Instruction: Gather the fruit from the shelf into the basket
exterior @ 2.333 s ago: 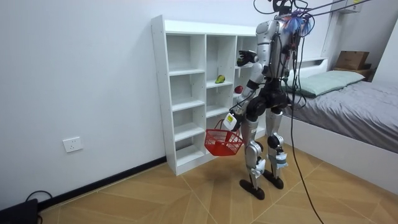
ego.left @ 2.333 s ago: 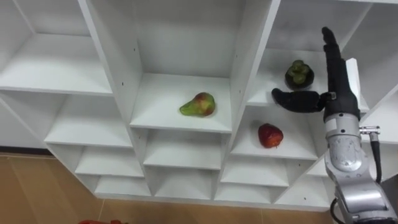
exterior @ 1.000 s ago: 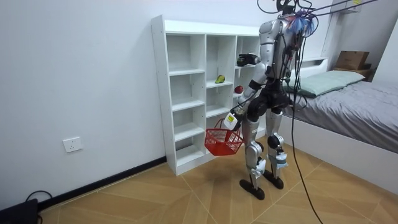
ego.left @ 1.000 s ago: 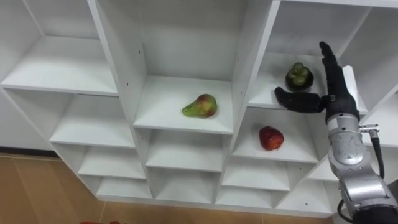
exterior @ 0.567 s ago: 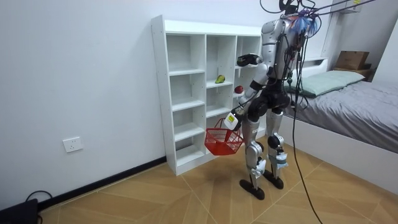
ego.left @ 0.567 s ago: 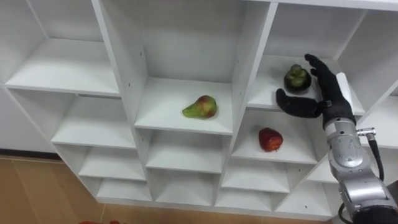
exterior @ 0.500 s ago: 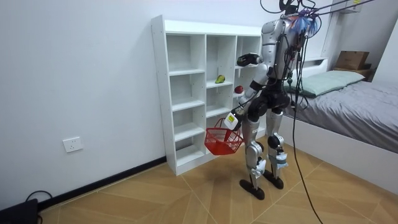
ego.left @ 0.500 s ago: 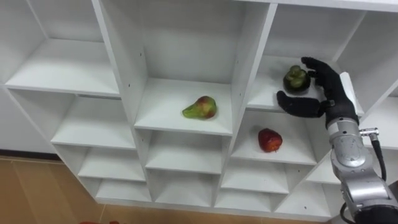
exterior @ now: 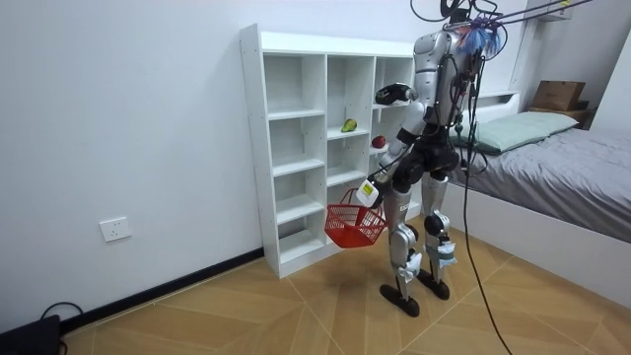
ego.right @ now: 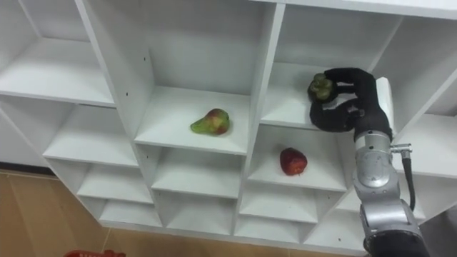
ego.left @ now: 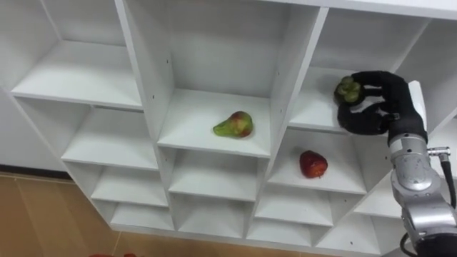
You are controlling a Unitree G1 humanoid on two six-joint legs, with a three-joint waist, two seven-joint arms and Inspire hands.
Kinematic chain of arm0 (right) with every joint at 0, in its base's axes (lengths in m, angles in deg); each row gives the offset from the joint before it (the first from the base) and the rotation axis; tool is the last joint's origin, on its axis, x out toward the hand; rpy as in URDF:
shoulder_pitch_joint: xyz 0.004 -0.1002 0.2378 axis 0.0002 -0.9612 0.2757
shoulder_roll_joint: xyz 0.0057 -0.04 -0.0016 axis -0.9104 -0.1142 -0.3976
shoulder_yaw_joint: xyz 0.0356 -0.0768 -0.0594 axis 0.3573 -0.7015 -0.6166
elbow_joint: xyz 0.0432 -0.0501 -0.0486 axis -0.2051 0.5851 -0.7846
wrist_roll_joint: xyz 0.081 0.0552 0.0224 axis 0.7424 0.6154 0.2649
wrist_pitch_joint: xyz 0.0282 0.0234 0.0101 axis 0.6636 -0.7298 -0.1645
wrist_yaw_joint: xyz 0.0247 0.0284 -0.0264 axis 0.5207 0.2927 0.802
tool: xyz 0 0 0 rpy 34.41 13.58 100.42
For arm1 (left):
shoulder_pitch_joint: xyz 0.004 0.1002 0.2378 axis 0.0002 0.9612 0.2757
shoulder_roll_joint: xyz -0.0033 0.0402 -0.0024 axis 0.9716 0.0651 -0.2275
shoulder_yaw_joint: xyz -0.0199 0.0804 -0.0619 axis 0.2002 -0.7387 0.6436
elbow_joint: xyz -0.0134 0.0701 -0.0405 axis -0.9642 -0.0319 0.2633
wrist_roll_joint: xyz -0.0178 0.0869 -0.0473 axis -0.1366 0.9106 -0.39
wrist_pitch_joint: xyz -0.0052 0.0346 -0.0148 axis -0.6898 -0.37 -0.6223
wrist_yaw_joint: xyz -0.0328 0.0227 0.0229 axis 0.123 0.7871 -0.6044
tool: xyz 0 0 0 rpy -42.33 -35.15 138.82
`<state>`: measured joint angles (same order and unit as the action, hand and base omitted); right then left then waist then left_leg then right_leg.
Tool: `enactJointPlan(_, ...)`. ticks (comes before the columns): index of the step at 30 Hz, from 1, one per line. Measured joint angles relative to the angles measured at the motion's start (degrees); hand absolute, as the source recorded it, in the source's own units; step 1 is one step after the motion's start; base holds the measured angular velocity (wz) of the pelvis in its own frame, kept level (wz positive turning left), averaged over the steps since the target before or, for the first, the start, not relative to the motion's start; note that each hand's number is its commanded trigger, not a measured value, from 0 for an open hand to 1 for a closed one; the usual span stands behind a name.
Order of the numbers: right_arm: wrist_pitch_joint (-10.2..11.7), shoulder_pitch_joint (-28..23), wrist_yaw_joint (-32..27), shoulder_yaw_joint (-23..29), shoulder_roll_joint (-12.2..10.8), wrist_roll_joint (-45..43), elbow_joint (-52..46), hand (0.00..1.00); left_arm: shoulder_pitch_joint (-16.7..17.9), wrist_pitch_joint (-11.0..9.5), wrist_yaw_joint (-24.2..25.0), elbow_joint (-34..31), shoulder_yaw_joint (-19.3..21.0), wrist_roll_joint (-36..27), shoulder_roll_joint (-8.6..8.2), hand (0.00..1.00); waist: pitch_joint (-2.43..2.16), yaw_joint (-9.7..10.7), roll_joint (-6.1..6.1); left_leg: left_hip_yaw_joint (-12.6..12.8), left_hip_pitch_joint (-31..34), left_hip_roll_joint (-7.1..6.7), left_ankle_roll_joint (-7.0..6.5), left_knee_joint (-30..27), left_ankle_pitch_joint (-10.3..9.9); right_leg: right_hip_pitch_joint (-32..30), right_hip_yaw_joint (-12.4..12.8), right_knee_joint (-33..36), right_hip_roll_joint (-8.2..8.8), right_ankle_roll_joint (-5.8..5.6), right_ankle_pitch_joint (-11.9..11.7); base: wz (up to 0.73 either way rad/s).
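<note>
Right hand [ego.left: 389,103]: clasped on the dark green fruit [ego.left: 348,88], fingers arched over its top and far side, thumb crossing low in front of it. Location of fruit: upper compartment of the right-hand column of the white closet [ego.left: 146,71], near the front edge of the board; whether it rests on the board or is just clear of it cannot be told. Handling, as judged: a small, knobbly, firm-skinned piece, likely light enough for one hand; rounded, so apt to roll or squirt out of a loose pinch; skin probably bruises under hard pressure. Best hold: around the widest part, fingers behind and thumb in front, as the hand is now placed, with moderate squeeze only. Arm pose: forearm rises steeply from the lower right of the eye view, wrist nearly straight, back of the hand turned toward the right wall of the compartment, palm facing left onto the fruit. Other stock in the closet: one pear [ego.left: 234,124], green with a red flush, lying on its side on the middle column's shelf; one red apple [ego.left: 313,163] on the shelf directly below the held fruit. Receptacle: red basket [exterior: 353,226], carried by its handle in the left hand [exterior: 366,190], hanging low at the robot's side as it stands upright close before the closet.
</note>
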<state>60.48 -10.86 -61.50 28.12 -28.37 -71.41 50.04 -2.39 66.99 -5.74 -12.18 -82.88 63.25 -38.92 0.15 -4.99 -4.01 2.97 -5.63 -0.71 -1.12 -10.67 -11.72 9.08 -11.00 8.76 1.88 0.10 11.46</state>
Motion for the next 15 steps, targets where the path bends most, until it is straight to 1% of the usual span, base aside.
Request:
enactJointPlan(13, -0.11, -0.04, 0.00, 0.22, -0.05, 0.01, -0.11, 1.00, -0.06, 0.62, -0.86, -0.05, 0.00, 0.02, -0.09, 1.00, -0.06, 0.06, -0.07, 0.08, 0.01, 0.00, 0.00, -0.04, 0.00, -0.11, 0.05, 0.02, 0.01, 0.00, 0.00, 0.00)
enactJointPlan(15, -0.51, -0.19, -0.02, 0.33, -0.25, -0.01, -0.70, 1.00, -0.06, 0.62, -1.36, -0.06, 0.02, 0.07, -0.32, 1.00, -0.08, 0.08, -0.03, 0.14, 0.02, 0.00, 0.00, -0.02, 0.00, -0.17, 0.05, 0.02, 0.02, 0.00, 0.00, 0.00)
